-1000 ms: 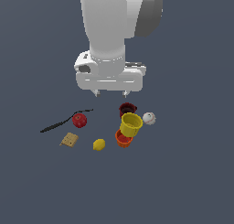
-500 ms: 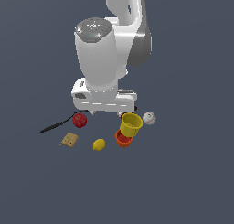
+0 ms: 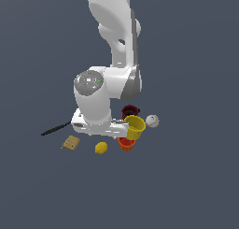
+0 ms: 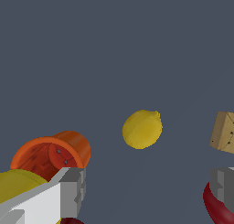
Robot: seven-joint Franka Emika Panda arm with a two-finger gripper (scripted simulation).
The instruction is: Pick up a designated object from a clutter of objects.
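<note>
The lemon (image 4: 142, 129) lies free on the floor just ahead of the gripper (image 4: 148, 191), whose fingers (image 4: 73, 185) stand spread wide. It looks light, firm and smooth, likely to roll; I'd pinch across its narrow middle.

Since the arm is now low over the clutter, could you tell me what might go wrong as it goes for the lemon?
1. The open gripper is not yet over the lemon, and the orange cup and red apple sit right by its fingers, so a descent here could knock them.
2. The lemon is rounded and may roll from an off-centre pinch.
3. The wooden block lies near and may be nudged.
</note>
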